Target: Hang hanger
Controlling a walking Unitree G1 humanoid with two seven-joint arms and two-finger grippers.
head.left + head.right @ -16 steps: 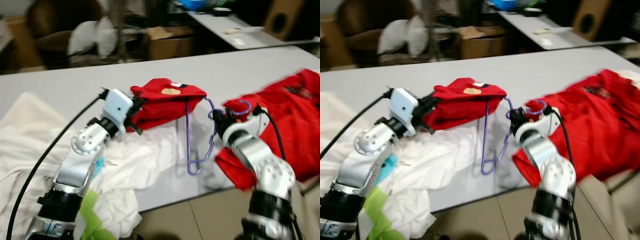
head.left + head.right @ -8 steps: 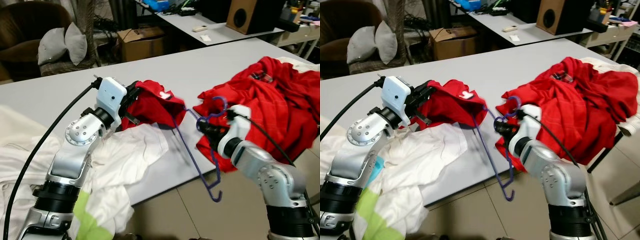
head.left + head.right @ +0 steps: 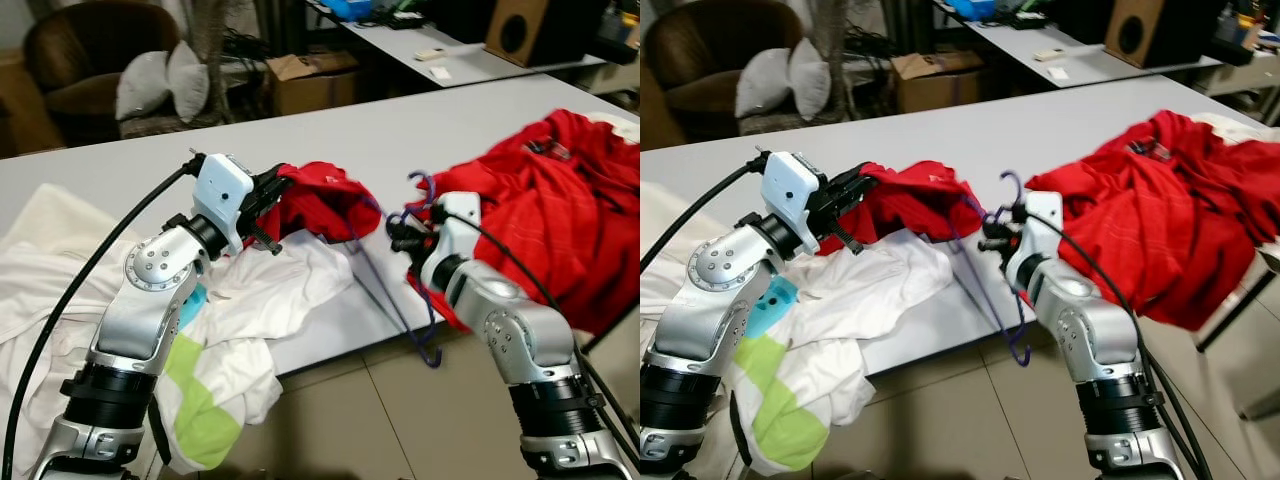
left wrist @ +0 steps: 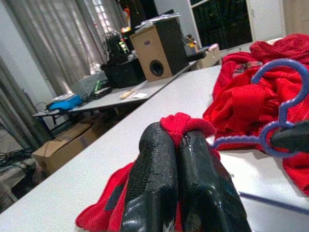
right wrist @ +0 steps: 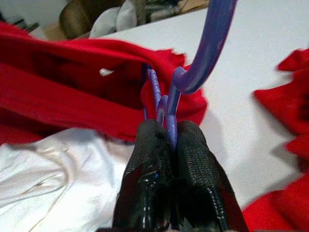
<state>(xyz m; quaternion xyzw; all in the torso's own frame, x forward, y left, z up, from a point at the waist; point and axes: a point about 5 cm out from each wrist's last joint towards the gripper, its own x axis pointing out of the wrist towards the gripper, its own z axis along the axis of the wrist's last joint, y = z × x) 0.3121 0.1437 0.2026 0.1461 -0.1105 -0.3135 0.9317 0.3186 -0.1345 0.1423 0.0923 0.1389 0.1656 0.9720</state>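
Left gripper (image 4: 181, 145): fingers pressing together, pinching a fold of the small red garment (image 3: 325, 200) and lifting its edge above the grey table (image 3: 400, 130).

Right gripper (image 5: 169, 140): fingers closing tight on the neck of the purple hanger (image 3: 405, 290), just below its hook.

Purple hanger: hook pointing up beside the right gripper; one arm running into the opening of the small red garment; the other end hanging down past the table's near edge, over the tiled floor (image 3: 330, 420).

Large red garment (image 3: 560, 210): lying crumpled on the table to the robot's right, draping over the edge.

White cloth (image 3: 260, 300): spreading beneath the left arm, with a green and blue patch hanging off the table's front.

Background: cardboard box (image 3: 310, 80), grey cushions (image 3: 160, 85), wooden speaker (image 3: 525, 30).
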